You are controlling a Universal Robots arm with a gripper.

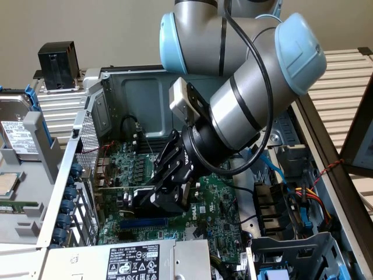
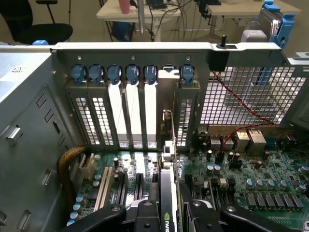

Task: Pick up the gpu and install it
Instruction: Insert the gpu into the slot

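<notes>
Grips the gpu (image 2: 168, 188) with the gripper (image 1: 158, 195), card edge-on between the fingers, low over the motherboard (image 2: 270, 193). Faces its far edge close to the rear slot covers (image 2: 94, 118) ahead; little room alongside.

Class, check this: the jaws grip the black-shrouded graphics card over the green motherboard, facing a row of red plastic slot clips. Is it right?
No: the wrist view shows blue plastic slot clips, not red. The jaws do grip the black-shrouded graphics card over the green motherboard.
</notes>
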